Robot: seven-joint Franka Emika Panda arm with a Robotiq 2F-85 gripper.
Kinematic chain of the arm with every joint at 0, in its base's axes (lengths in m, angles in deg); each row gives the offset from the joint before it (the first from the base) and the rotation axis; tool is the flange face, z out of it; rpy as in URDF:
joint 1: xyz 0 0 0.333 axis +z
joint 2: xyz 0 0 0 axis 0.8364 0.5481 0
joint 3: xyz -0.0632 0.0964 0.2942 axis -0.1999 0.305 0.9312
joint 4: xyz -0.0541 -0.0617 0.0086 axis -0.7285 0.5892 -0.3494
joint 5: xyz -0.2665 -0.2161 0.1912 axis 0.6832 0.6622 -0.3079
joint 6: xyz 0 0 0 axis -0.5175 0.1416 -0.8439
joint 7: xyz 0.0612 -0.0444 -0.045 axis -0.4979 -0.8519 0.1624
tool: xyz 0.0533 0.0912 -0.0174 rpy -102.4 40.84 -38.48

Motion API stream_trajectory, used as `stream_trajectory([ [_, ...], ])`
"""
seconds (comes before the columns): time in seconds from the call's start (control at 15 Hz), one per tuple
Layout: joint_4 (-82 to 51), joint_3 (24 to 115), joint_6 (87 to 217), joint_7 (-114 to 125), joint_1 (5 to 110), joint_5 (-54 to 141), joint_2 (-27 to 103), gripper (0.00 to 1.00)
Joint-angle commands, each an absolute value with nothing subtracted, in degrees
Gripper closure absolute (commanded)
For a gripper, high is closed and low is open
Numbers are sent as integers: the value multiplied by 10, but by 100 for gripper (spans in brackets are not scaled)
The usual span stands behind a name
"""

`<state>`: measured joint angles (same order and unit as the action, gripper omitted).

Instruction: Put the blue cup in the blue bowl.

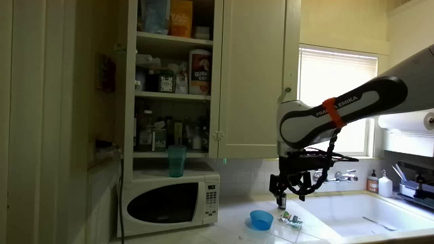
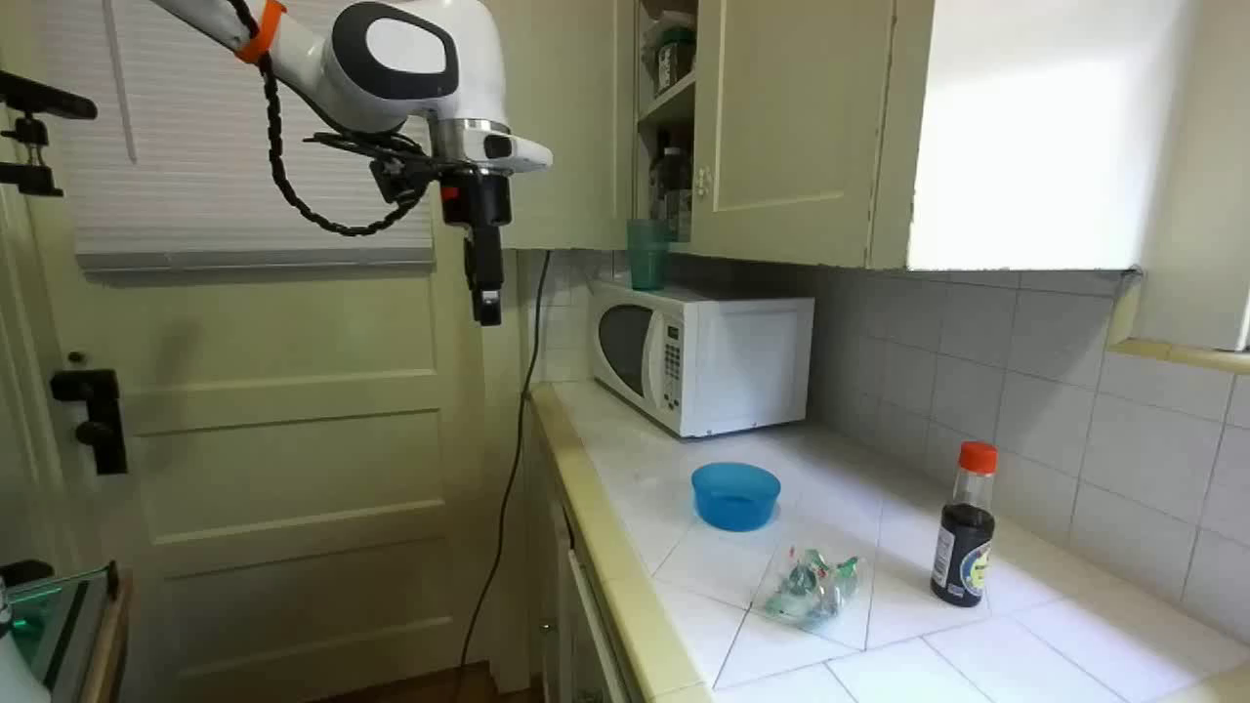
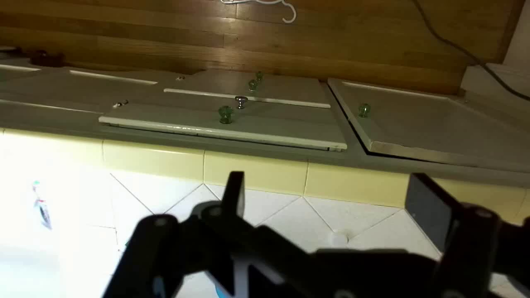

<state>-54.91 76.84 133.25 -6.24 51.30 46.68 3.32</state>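
Note:
The blue cup (image 1: 177, 161) stands upright on top of the white microwave, wider end up; it also shows in an exterior view (image 2: 648, 254). The blue bowl (image 1: 261, 220) sits on the tiled counter to the right of the microwave; it also shows in an exterior view (image 2: 735, 498). Only a sliver of the bowl (image 3: 221, 293) shows in the wrist view, behind the gripper. My gripper (image 1: 290, 198) points down in the air above counter height, apart from cup and bowl; it also shows in an exterior view (image 2: 486, 308). In the wrist view its fingers (image 3: 327, 194) are wide apart with nothing between them.
The microwave (image 1: 162, 203) stands below an open cupboard (image 1: 173, 96). A dark bottle with a red cap (image 2: 964, 527) and a clear packet (image 2: 812, 586) lie near the bowl's side of the counter. A sink (image 1: 366, 213) and a cabinet door (image 1: 252, 74) are near the arm.

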Motion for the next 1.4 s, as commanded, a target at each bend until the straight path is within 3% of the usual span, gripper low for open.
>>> stream_trajectory([
  [0.0, -548, 761, 1331, -64, 520, 469, 33, 0],
  [0.67, -538, 763, 1338, -94, 517, 460, 41, 0],
  [1.33, -201, 797, 1370, -408, 536, 488, 225, 0],
])
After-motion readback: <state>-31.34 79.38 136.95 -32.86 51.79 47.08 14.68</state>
